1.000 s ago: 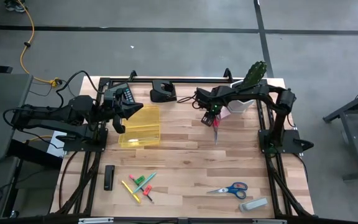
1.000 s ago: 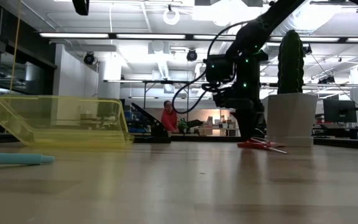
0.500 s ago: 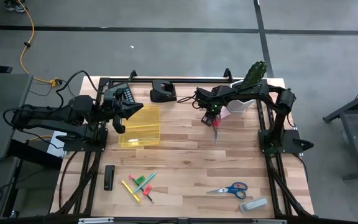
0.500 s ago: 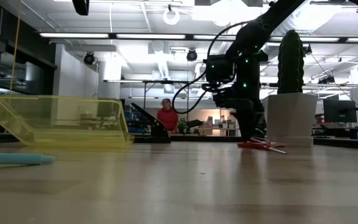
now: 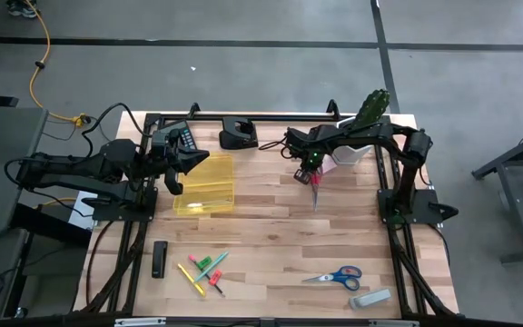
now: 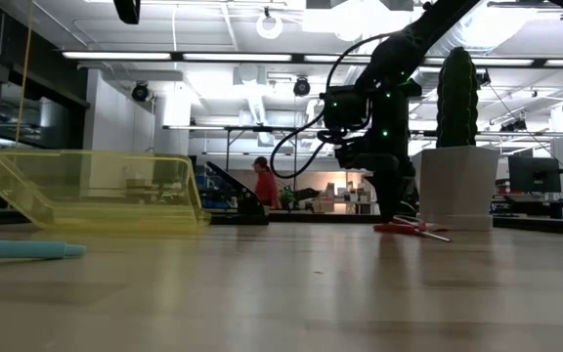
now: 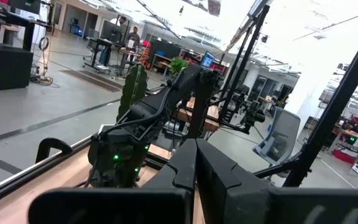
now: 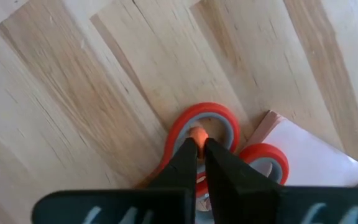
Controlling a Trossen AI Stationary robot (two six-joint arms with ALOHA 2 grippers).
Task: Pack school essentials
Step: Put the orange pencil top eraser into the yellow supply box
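From above, the right tool [image 5: 312,173] is down on the red-handled scissors [image 5: 315,188], which lie on the surface [image 5: 271,227] just in front of the cactus [image 5: 370,111] in its white pot. The left tool [image 5: 172,163] hangs beside the yellow tray [image 5: 205,183], well to the cactus's left. The blue-handled scissors [image 5: 336,276] and the pens [image 5: 205,269] lie far from the cactus, near the front edge.

At table height, the right tool [image 6: 391,210] stands on the red-handled scissors [image 6: 407,227], just beside the cactus pot [image 6: 454,186]; the yellow tray [image 6: 96,191] sits tilted, well apart.

The left wrist view shows that arm's fingers pressed together, holding nothing.

The right wrist view shows its fingers [image 8: 184,163] nearly together, pinching a small orange thing inside one red handle ring [image 8: 201,127]; a pink note pad [image 8: 309,155] lies under the other ring.

The pinch is thin: on lifting, the orange thing may slip out.
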